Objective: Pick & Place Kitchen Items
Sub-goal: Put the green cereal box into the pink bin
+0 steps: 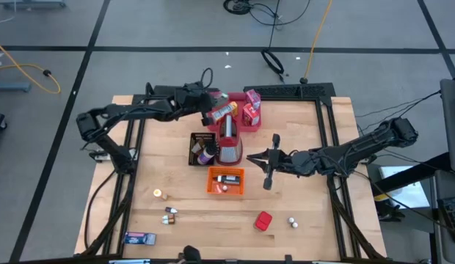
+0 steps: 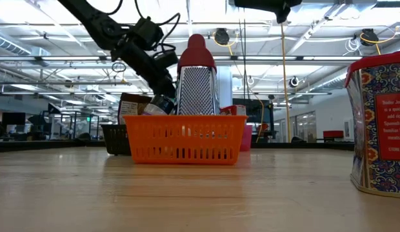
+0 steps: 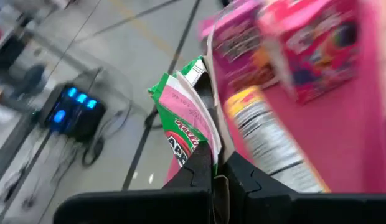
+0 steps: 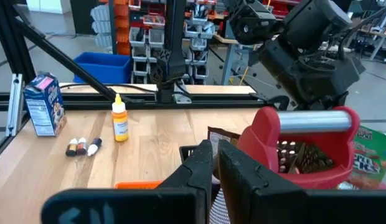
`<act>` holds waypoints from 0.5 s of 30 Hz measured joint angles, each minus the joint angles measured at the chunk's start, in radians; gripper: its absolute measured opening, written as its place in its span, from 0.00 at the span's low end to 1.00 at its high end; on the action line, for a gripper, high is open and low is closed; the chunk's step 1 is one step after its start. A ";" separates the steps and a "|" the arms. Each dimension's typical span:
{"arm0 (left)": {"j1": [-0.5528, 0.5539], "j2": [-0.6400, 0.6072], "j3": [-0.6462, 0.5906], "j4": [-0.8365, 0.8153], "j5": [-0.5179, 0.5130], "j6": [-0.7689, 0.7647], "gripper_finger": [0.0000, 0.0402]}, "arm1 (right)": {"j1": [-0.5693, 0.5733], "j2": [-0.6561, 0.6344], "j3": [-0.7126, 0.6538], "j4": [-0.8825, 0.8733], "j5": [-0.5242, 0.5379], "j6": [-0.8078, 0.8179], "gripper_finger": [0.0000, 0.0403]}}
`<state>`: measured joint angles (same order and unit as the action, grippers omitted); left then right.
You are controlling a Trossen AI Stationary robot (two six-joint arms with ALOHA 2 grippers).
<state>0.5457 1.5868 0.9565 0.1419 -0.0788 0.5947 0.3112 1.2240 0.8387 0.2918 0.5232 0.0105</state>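
1. Your left gripper (image 3: 213, 177) is clamped on a green carton (image 3: 183, 118); the carton sticks straight out from between the fingertips, lifted above the pink tray (image 1: 237, 117).
2. Below that held carton, a pink carton (image 1: 252, 99) and a red carton (image 1: 249, 114) stand on the pink tray, with a yellow-capped can (image 3: 268, 140) lying beside them.
3. Your right gripper (image 1: 251, 157) has its fingers pressed together with nothing between them; it hangs just beside the red-and-silver grater (image 1: 228, 143), on the side away from the black basket.
4. A yellow bottle (image 4: 120, 118), a blue carton (image 4: 43, 104) and tiny shakers (image 4: 81, 147) sit well apart from the pink tray, past the orange basket (image 1: 225, 181).
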 joint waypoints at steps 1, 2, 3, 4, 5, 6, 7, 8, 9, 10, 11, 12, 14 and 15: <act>0.000 0.005 0.000 0.014 0.020 0.014 0.02 | -0.002 0.000 -0.001 -0.001 0.000 0.000 0.04; -0.001 0.011 0.000 0.031 0.026 0.026 0.02 | -0.003 0.000 -0.001 -0.001 0.000 0.001 0.04; -0.002 0.017 0.000 0.048 0.030 0.034 0.03 | -0.005 0.000 -0.001 0.000 0.000 0.001 0.04; -0.001 0.024 0.000 0.059 0.034 0.038 0.03 | -0.005 0.000 -0.001 0.000 0.000 0.001 0.04; 0.002 0.029 0.000 0.065 0.040 0.040 0.03 | -0.005 0.000 -0.001 0.000 0.000 0.001 0.04; 0.008 0.031 0.000 0.070 0.061 0.043 0.02 | -0.005 0.000 -0.001 0.000 0.000 0.002 0.04; 0.015 0.031 0.000 0.072 0.094 0.048 0.01 | -0.005 0.000 -0.001 0.000 0.000 0.002 0.04; 0.023 0.030 0.000 0.073 0.134 0.050 0.01 | -0.005 0.000 -0.001 0.001 0.000 0.002 0.04; 0.030 0.030 0.000 0.076 0.165 0.048 0.01 | -0.005 0.000 -0.001 0.004 0.000 0.002 0.04; 0.036 0.030 0.000 0.076 0.180 0.044 0.02 | -0.005 0.000 -0.001 0.004 0.000 0.002 0.04; 0.042 0.030 0.000 0.073 0.184 0.039 0.02 | -0.005 0.000 -0.001 0.004 0.000 0.002 0.04; 0.049 0.030 0.000 0.070 0.187 0.032 0.02 | -0.005 0.000 -0.001 0.004 0.000 0.003 0.04; 0.066 0.030 0.000 0.068 0.198 0.023 0.02 | -0.005 0.000 -0.001 0.004 0.000 0.003 0.04; 0.074 0.030 0.000 0.066 0.213 0.015 0.01 | -0.005 0.000 -0.001 0.006 0.000 0.003 0.04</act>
<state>0.6195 1.6165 0.9565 0.2082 0.1342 0.6102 0.3061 1.2240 0.8379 0.2976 0.5232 0.0135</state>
